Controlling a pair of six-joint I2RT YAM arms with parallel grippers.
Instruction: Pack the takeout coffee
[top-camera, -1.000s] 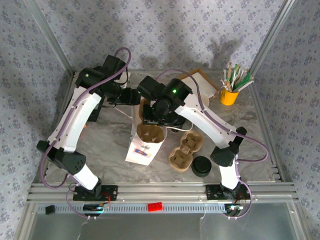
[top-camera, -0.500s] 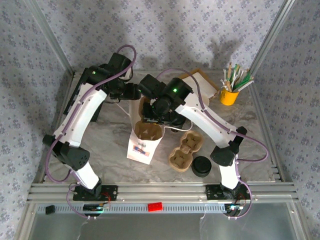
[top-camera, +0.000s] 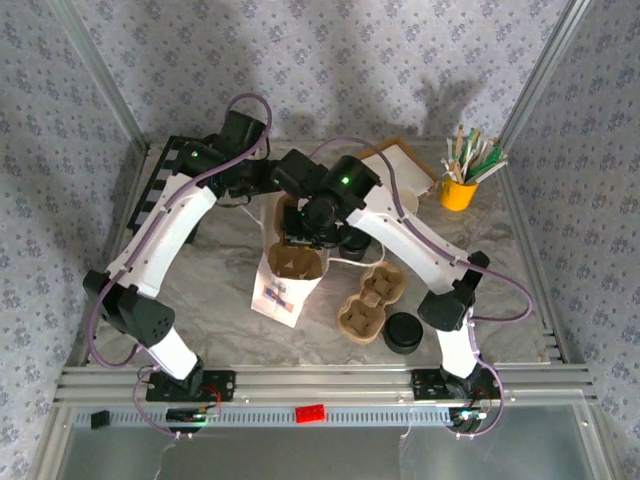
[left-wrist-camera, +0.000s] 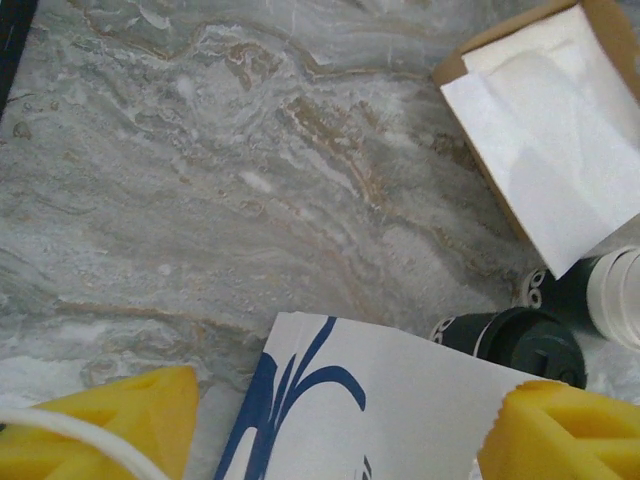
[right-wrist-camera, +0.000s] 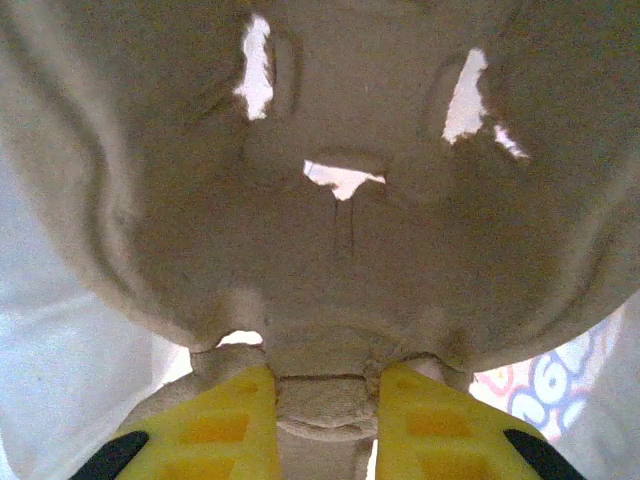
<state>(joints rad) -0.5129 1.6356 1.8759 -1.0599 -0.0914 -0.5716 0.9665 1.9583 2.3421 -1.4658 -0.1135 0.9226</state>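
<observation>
A white paper bag (top-camera: 278, 292) stands open mid-table with a brown pulp cup carrier (top-camera: 300, 263) in its mouth. My right gripper (top-camera: 305, 232) is shut on the carrier's middle rib (right-wrist-camera: 340, 385), its yellow fingers (right-wrist-camera: 215, 420) pinching from both sides. My left gripper (top-camera: 268, 184) hovers behind the bag, open. In the left wrist view the bag's blue-printed rim (left-wrist-camera: 370, 400) lies between my left gripper's (left-wrist-camera: 340, 430) wide-spread fingers (left-wrist-camera: 100, 420). A black lidded coffee cup (top-camera: 403, 332) stands at the front right. Another black cup (left-wrist-camera: 520, 342) stands right of the bag.
A second pulp carrier (top-camera: 370, 300) lies right of the bag. A brown box of white napkins (top-camera: 398, 165) sits at the back, a yellow cup of stirrers (top-camera: 458, 190) at the back right. A black-and-white board is at the left.
My left arm has swung back, bringing its gripper over the bag's rear rim. The bag leaned slightly. The right gripper kept its hold on the carrier.
</observation>
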